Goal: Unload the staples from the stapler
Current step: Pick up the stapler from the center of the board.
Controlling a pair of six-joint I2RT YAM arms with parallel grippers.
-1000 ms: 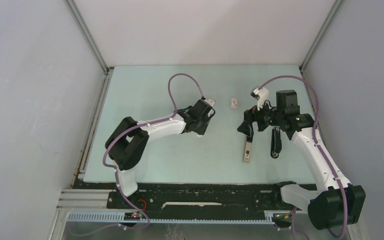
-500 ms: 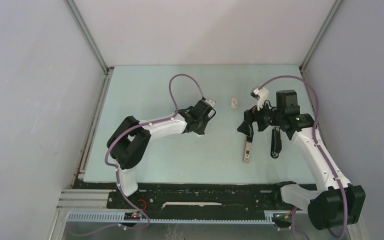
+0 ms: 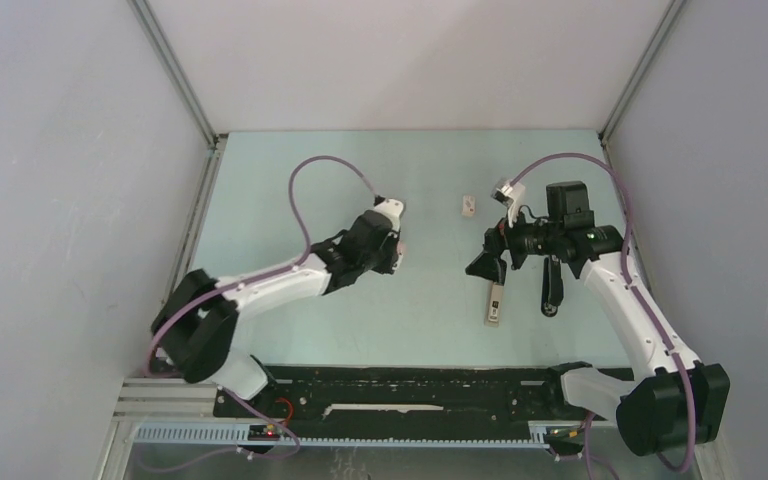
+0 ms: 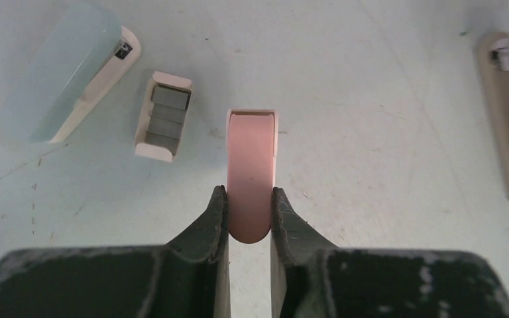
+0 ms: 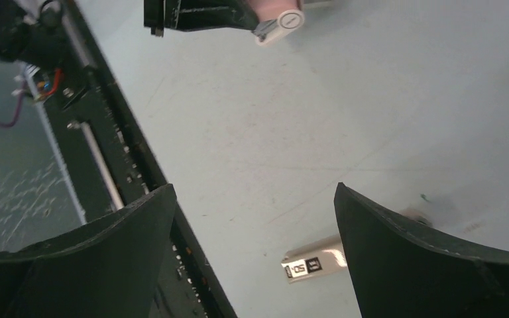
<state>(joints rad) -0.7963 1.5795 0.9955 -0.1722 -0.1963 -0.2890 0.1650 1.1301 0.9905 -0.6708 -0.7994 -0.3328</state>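
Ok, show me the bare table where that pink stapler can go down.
Free: the far-left table between the side rail and the left arm, and the near middle between both arms. Crowded: around the boxed staples, the beige stapler and the right tool.

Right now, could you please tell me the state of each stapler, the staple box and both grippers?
left gripper: shut on the pink stapler
pink stapler: closed, clamped at its near end
right gripper: open, holding nothing
staple box: open, grey strips showing inside
blue stapler: closed, lying on the table
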